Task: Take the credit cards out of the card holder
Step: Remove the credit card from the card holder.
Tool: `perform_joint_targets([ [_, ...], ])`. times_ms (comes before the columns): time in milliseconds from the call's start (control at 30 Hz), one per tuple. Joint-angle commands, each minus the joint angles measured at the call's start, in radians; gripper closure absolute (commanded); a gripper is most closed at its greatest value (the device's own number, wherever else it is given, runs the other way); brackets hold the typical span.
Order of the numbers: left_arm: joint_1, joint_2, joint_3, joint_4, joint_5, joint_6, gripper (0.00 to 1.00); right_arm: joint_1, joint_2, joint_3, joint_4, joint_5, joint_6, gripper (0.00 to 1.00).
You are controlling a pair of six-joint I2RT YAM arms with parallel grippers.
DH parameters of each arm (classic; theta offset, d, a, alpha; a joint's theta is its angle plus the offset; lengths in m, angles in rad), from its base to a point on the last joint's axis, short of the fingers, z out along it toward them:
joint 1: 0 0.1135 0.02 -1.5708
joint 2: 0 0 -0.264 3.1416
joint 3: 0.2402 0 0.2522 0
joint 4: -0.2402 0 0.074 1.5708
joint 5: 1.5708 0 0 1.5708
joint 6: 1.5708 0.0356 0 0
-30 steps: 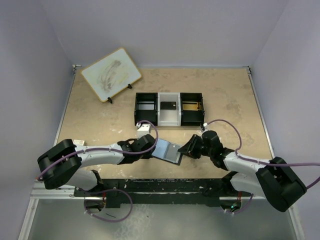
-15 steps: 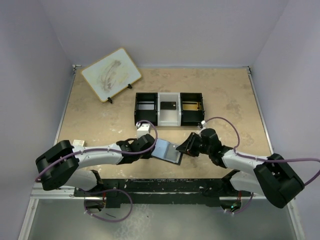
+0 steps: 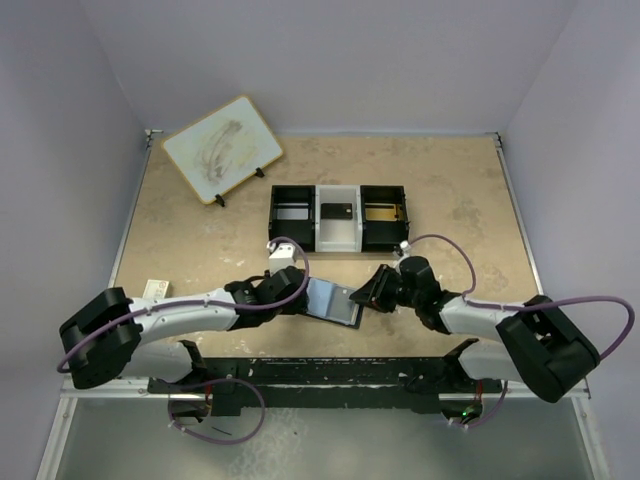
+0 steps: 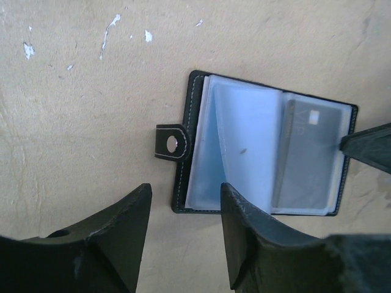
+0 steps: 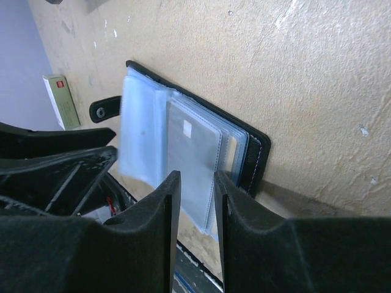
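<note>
Left wrist view: black leather-like bifold card holder (image 4: pixel 198 146) lies open on the beige bench (image 4: pixel 91 122), just ahead of the left end effector (image 4: pixel 186 190), fingers apart, released. A grey credit card (image 4: pixel 308 152) sits sleeved, ahead-right. The right end effector (image 5: pixel 197 177) straddles a sleeve edge; grasp unclear.

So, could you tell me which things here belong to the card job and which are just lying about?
Job: card holder, grey card in its sleeve.
Lying about: three-compartment tray, board on its stand, white-and-red box.
</note>
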State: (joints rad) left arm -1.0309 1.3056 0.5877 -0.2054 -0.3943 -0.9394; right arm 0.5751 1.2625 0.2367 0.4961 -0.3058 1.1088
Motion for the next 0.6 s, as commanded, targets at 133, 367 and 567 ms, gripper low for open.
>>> perform_joint_targets([
  [133, -0.007, 0.028, 0.049, 0.08, -0.001, 0.027, 0.48, 0.0, 0.011, -0.045, 0.035, -0.013, 0.055, 0.68],
  [367, -0.092, 0.058, 0.123, -0.1, -0.176, -0.039, 0.46, 0.001, 0.036, -0.044, 0.059, -0.022, 0.067, 0.68],
  [567, -0.103, -0.097, 0.11, -0.171, -0.297, -0.11, 0.4, 0.001, 0.046, -0.038, 0.055, -0.004, 0.07, 0.68],
])
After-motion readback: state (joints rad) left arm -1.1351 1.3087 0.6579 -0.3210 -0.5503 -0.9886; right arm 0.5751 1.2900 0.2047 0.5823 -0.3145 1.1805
